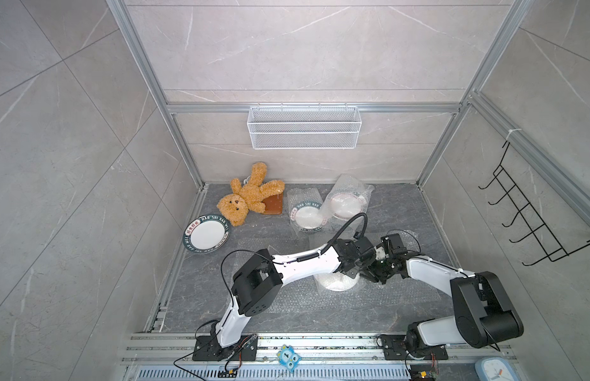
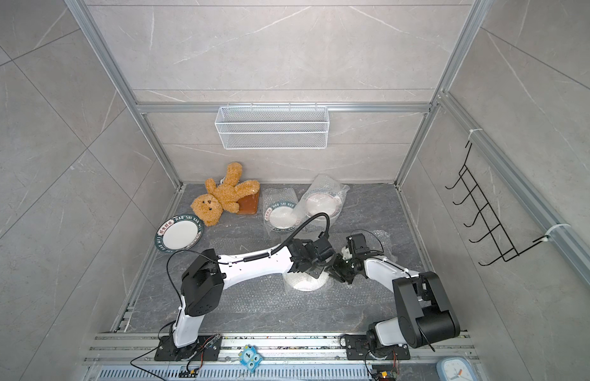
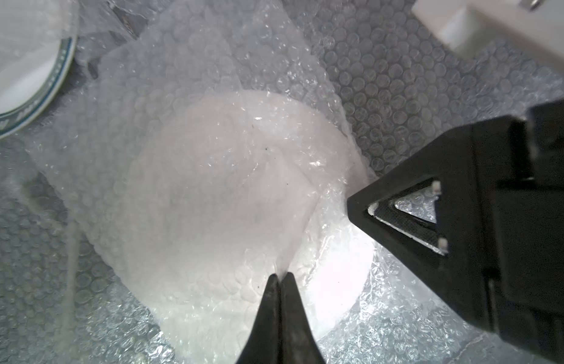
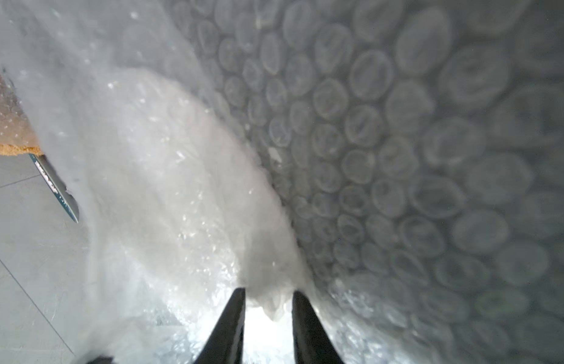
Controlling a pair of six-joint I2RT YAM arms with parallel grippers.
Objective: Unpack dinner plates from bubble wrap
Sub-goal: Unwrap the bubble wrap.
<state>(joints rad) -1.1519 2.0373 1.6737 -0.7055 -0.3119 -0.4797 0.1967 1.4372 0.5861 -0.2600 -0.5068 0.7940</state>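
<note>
Roughly one quarter complete: a round white dinner plate with dark green lettered rim (image 1: 206, 235) lies bare at the left of the dark grey marbled counter (image 1: 402, 211). A second plate (image 1: 307, 216) and a third plate (image 1: 346, 204), at the back, sit inside clear bubble wrap pouches (image 1: 351, 186). The fourth plate (image 1: 336, 282), also wrapped, lies at the centre beneath both arms, which reach inward with wrists pitched down. The left hand (image 3: 279, 275) pinches a raised fold of its pouch (image 3: 211, 110). The right hand (image 4: 268, 294), jaws narrowly parted, straddles the wrapped edge; whether it grips cannot be told.
</note>
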